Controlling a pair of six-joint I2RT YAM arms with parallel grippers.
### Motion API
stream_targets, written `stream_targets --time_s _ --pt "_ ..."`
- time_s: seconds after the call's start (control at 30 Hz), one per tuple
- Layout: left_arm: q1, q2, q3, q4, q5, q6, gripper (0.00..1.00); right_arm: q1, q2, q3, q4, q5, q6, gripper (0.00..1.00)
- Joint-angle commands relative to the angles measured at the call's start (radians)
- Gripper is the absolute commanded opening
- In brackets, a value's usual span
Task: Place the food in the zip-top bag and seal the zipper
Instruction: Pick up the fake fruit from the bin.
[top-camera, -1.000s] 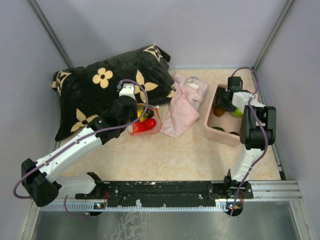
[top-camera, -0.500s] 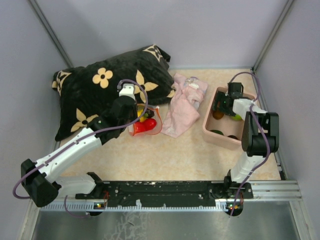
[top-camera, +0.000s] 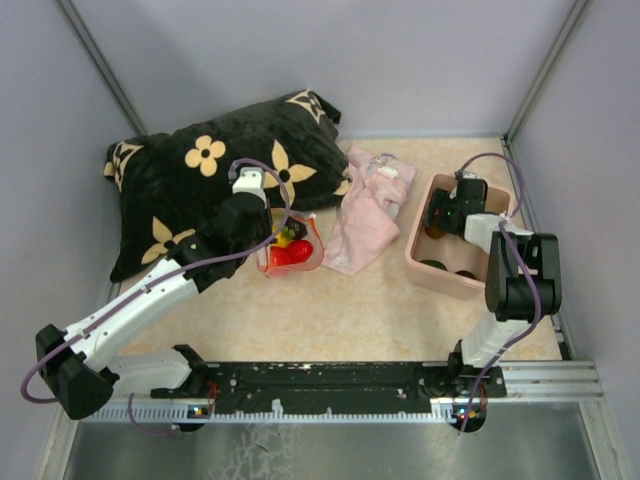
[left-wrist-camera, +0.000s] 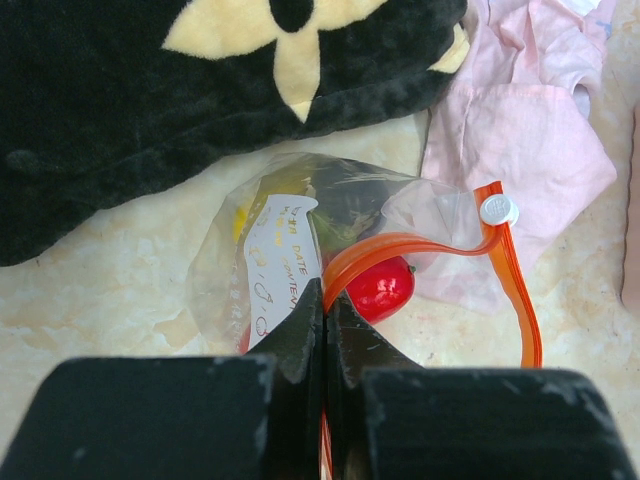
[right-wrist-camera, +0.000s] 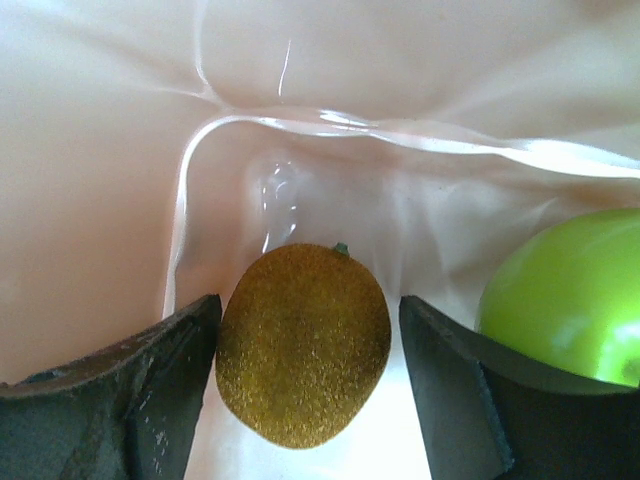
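The zip-top bag (top-camera: 291, 251) lies beside the pillow with its mouth open, and holds a red fruit (left-wrist-camera: 380, 287) and yellow and dark fruits. My left gripper (left-wrist-camera: 325, 302) is shut on the orange-red zipper (left-wrist-camera: 420, 245) near its left end. The white slider (left-wrist-camera: 497, 209) sits at the strip's far bend. My right gripper (right-wrist-camera: 308, 330) is open inside the pink bin (top-camera: 419, 252), its fingers on either side of a brown fruit (right-wrist-camera: 303, 345). The left finger is near or touching the fruit; the right stands apart. A lime green fruit (right-wrist-camera: 565, 290) lies just right of it.
A black pillow with cream flowers (top-camera: 200, 180) lies behind the bag at the back left. A pale pink cloth (top-camera: 365, 210) lies between bag and bin. Dark fruits (top-camera: 450, 268) sit at the bin's near end. Grey walls close in the table.
My right gripper has shifted a little in the bin, around the brown fruit. My left gripper has shifted slightly, still holding the bag's strip.
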Motion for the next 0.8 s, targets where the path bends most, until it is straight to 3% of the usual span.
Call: stream_targets --time_s 0.0,0.43,0.77 --pt "-0.002 -0.031 -0.007 0.012 0.009 -0.015 0.00 -0.003 0.003 -0.026 -0.050 -0.021 0.033 0.68" --pt "-0.002 -0.017 0.008 0.032 0.051 -0.006 0.00 -0.003 -0.245 0.025 -0.158 0.005 0.048 0.53" --pt "-0.001 -0.001 0.011 0.058 0.114 -0.006 0.00 0.002 -0.431 0.083 -0.268 -0.002 0.062 0.52"
